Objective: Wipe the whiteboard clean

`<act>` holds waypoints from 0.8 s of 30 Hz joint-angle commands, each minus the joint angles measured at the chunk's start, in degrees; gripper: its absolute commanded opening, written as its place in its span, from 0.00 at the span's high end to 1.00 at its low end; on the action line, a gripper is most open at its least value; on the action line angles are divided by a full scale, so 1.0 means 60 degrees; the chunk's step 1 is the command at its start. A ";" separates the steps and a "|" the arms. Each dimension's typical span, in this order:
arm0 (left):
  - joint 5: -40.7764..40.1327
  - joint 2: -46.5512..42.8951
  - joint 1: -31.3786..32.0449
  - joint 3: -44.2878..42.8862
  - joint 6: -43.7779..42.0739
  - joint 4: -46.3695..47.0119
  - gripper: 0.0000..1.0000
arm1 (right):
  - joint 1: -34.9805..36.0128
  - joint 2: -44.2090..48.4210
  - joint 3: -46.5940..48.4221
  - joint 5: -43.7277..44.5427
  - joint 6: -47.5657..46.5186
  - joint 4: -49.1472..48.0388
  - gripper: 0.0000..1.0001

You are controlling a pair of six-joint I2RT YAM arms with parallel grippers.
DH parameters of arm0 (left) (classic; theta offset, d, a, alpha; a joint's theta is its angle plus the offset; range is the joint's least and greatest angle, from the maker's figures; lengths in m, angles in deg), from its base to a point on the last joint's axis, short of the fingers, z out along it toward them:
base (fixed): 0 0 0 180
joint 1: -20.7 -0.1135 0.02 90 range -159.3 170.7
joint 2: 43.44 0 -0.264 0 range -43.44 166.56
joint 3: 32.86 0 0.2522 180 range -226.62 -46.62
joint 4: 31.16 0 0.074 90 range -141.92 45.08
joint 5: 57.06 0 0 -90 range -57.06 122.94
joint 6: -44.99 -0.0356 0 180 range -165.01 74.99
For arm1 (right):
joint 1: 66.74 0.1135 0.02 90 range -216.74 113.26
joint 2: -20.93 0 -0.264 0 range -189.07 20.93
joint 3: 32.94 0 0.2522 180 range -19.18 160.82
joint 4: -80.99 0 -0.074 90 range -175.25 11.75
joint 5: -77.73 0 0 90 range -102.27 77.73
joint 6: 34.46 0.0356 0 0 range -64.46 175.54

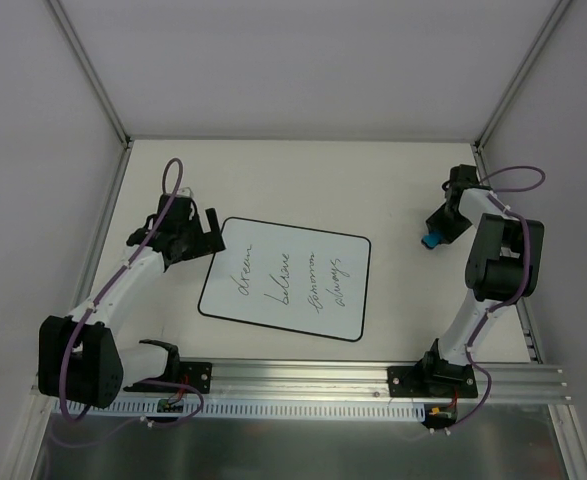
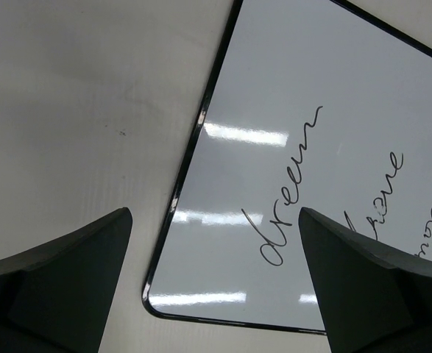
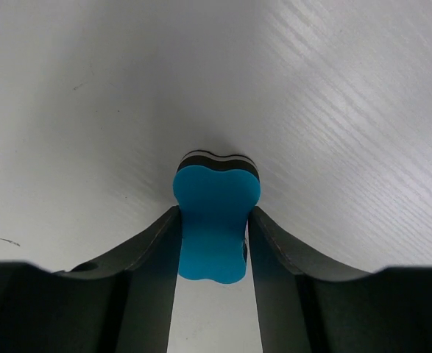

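— when you looked down from the top, where was the whiteboard (image 1: 285,278)?

— it lay flat in the middle of the desk (image 1: 273,180), turned a bit crooked. it had four lines of black writing (image 1: 313,290) on it.

— would it be hard to move?

— i think it was thin, stiff and light, with a shiny, slippery top. rubbing it could make it slide on the desk. it lay too flat to pinch, so i would press down on a bare corner or edge, away from the words.

— who could do that?

— the left fingers (image 2: 61,287). they were wide apart with nothing in them, up over the board's left edge near a round corner.

— and the other ones?

— the right fingers (image 3: 149,279) were clamped on the blue eraser (image 3: 212,224), at its thin middle. that was off to the right, well apart from the board. the eraser looked soft and squishy to me.

— what could you not see?

— lots. from above, the right arm (image 1: 498,260) hid most of its fingers, and only a bit of blue showed. the words were small, but i could read them from there. up close i read "dream" (image 2: 289,187), but the other words were cut off at the side. i could not tell if the eraser touched the desk, and its rubbing side was hard to see.
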 commanded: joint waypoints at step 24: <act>0.0070 0.0809 -0.0270 0.1396 0.0897 -0.0367 0.16 | 0.4500 0.2744 -0.1112 -0.0703 -0.1725 -0.0167 0.94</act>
